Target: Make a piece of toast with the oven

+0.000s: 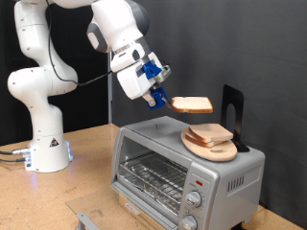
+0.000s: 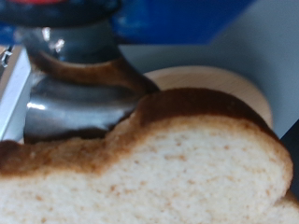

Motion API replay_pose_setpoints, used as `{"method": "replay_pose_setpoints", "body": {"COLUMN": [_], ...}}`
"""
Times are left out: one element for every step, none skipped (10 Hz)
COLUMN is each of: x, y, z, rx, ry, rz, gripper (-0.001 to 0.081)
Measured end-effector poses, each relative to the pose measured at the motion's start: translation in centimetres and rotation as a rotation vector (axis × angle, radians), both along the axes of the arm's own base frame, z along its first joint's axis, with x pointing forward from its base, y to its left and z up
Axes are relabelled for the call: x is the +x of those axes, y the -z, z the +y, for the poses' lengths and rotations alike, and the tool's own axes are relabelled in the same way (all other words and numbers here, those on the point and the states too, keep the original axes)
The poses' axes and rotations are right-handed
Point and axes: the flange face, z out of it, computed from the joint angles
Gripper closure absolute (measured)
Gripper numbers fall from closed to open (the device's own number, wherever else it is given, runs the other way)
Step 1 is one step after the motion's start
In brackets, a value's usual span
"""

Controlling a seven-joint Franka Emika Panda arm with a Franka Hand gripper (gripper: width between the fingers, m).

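My gripper (image 1: 165, 101) is shut on a piece of toast (image 1: 192, 105), a pale slice with a tan-brown crust, and holds it flat in the air above the silver oven (image 1: 182, 168). The slice hangs just above the round wooden plate (image 1: 213, 147) on the oven's top, where two more slices lie. In the wrist view the held slice (image 2: 159, 168) fills the lower half, with one metal finger (image 2: 70, 89) behind it and the plate's rim (image 2: 243, 93) beyond. The oven's glass door looks open, with the wire rack (image 1: 152, 175) showing inside and two knobs (image 1: 192, 213) at the exterior view's right.
A black upright stand (image 1: 233, 113) rises behind the plate on the oven's top. The robot's white base (image 1: 43, 144) stands at the exterior view's left on the wooden table (image 1: 86, 182). The open oven door's grey handle shows at the exterior view's bottom edge.
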Motion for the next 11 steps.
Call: {"method": "replay_pose_setpoints", "body": {"x": [-0.2,-0.8,-1.5,-2.2,-3.0,-3.8,-4.6,-5.4,-6.2,-7.1,-7.9], "y": [0.4,0.9,1.3,1.5,1.7,1.8,1.8,1.8,1.9,2.0,2.2], "z": [-0.8,-2.2,-3.7,-5.1,-6.6,-8.0,-9.3,-10.6,-11.8,-13.1,-14.3], "rx": [-0.002,-0.006,-0.004,0.004,0.014,0.03,0.043,0.054,0.055,0.041,0.022], "ry": [0.009,0.023,0.038,0.05,0.054,0.052,0.049,0.047,0.048,0.052,0.058], "rz": [-0.022,-0.032,-0.033,-0.036,-0.038,-0.034,-0.036,-0.037,-0.033,-0.023,-0.009], "gripper": [0.0373,0.0373,0.0373,0.0373,0.0373,0.0373,0.0373,0.0373,0.0373,0.0373,0.0373]}}
